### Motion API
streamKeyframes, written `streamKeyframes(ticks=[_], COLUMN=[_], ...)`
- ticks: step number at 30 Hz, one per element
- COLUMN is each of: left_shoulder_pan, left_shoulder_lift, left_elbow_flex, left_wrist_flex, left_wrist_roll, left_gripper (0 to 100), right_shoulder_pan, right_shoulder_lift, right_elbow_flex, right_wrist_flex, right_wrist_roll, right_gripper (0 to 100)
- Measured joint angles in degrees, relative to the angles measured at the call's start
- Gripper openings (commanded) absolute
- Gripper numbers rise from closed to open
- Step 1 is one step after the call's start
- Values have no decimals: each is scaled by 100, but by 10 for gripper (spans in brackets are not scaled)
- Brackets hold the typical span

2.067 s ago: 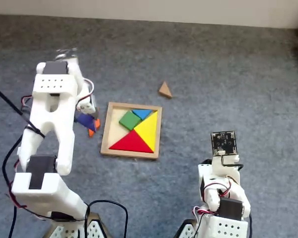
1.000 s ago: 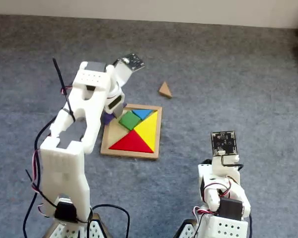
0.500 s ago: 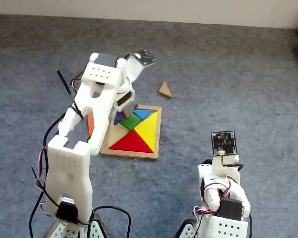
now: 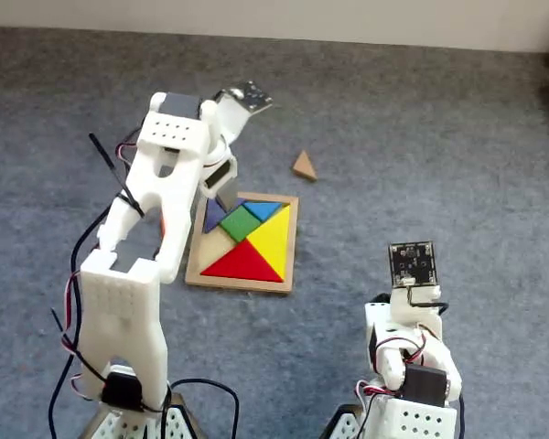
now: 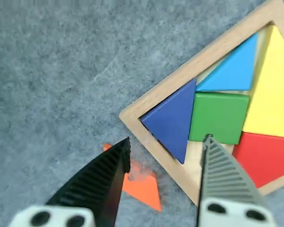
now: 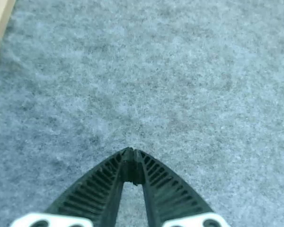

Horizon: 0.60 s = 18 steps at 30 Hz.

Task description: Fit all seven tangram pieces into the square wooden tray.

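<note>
The left gripper [image 5: 166,140] hangs wide open and empty over one corner of the single square wooden tray [image 4: 242,285]. Five pieces lie in the tray: one dark blue triangle [image 5: 173,120] directly below the gap between the fingers, one green square [image 5: 217,116] just past the grey finger [image 5: 213,165], then one light blue triangle [image 5: 232,71], one yellow triangle [image 4: 271,238] and one red triangle [image 4: 242,263]. One orange piece [image 5: 139,182] lies on the grey carpet [image 4: 421,137] outside the tray, just beside the black finger [image 5: 109,175]. One tan triangle [image 4: 303,165] lies well apart from both grippers. The right gripper [image 6: 133,151] is closed on nothing above carpet, far from the tray.
</note>
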Motion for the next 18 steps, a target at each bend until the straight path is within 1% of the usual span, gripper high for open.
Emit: streamKeyframes(ticks=[3, 10, 12, 16, 18], left_shoulder_pan=[-26, -18, -18, 70, 273], left_shoulder_lift=[9, 9, 9, 9, 9], left_elbow_flex=[-9, -35, -149, -607, -668], left_wrist_flex=[0, 0, 0, 0, -26], left_wrist_roll=[132, 229, 510, 1301, 1600], left_gripper=[189, 194, 194, 200, 237], right_shoulder_pan=[0, 0, 0, 0, 0], right_shoulder_lift=[0, 0, 0, 0, 0], right_elbow_flex=[0, 0, 0, 0, 0], right_wrist_flex=[0, 0, 0, 0, 0], right_wrist_roll=[0, 0, 0, 0, 0], right_gripper=[5, 5, 5, 5, 5])
